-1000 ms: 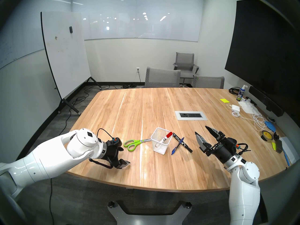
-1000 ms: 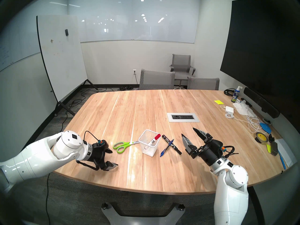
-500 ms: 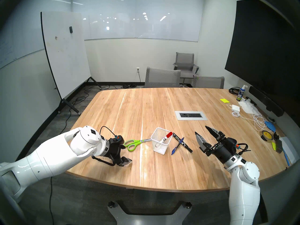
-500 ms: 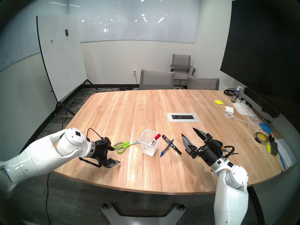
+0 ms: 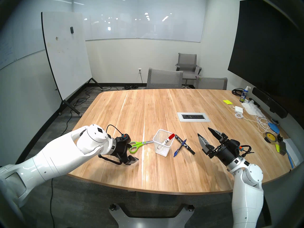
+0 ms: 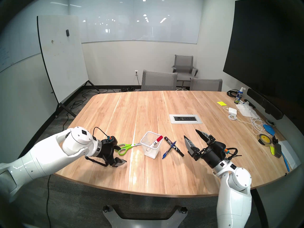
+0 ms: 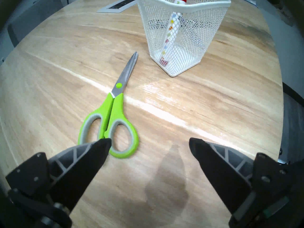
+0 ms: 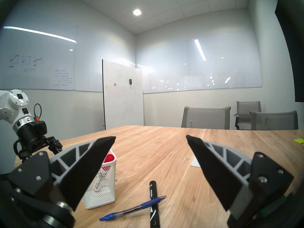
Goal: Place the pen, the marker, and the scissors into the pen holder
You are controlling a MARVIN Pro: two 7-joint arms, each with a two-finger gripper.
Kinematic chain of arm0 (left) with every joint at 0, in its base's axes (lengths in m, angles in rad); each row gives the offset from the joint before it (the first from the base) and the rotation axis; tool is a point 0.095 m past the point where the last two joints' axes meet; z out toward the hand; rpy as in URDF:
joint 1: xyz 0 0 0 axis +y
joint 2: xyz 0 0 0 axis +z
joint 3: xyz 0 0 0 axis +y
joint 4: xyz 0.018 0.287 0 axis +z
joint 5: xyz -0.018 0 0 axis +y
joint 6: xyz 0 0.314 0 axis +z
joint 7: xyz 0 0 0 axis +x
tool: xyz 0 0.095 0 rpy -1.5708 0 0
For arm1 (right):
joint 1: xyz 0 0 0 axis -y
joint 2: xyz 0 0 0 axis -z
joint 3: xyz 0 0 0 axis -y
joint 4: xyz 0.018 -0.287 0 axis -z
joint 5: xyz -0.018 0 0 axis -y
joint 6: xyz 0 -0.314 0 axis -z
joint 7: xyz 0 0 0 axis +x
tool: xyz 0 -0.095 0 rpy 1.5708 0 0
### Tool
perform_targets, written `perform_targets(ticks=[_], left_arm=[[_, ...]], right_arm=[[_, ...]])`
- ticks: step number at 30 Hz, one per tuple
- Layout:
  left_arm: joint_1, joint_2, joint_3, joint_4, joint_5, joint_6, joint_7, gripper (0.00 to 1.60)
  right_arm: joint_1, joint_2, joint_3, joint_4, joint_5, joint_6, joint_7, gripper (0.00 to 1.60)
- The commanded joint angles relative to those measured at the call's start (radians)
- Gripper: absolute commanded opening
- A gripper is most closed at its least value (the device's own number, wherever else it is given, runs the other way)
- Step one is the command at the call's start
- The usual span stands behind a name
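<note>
- Left gripper [image 7: 148, 143] now closer to the scissors [image 7: 109, 117] than a second ago, fingers [image 7: 92, 154] spread wide, nothing held.
- Green loops at the left fingertip; white mesh pen holder [image 7: 181, 35] beyond the tips.
- Likely lining up a scissors grab.
- Right gripper [image 8: 150, 138] unmoved, fingers apart, blue pen [image 8: 131, 208] and black marker [image 8: 153, 203] just below.

The black marker [image 8: 154, 204] lying on the desk [image 8: 181, 157] reads "PERMANENT" in white along its barrel. The spray bottle [image 5: 243, 96] at the desk's far right corner carries "EXPO". The wall whiteboard [image 8: 39, 61] bears handwritten "EXPO"; its other notes are illegible.
</note>
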Motion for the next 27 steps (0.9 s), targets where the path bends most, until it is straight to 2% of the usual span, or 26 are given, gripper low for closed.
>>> perform_targets(ticks=[1, 25, 26, 27], left_arm=[[-0.011, -0.017, 0.016, -0.007, 0.015, -0.009, -0.013, 1.6], [-0.011, -0.071, 0.063, 0.089, 0.033, -0.038, -0.033, 1.6], [-0.014, -0.069, 0.068, 0.099, 0.033, -0.061, -0.049, 0.0], [-0.014, -0.069, 0.068, 0.099, 0.033, -0.061, -0.049, 0.0]], right_arm=[[0.009, -0.001, -0.002, -0.018, 0.004, 0.003, -0.001, 1.6], [0.01, -0.004, 0.0, -0.018, 0.002, 0.004, 0.002, 1.6], [0.011, -0.004, 0.0, -0.018, 0.002, 0.004, 0.002, 1.6], [0.011, -0.004, 0.0, -0.018, 0.002, 0.004, 0.002, 1.6]])
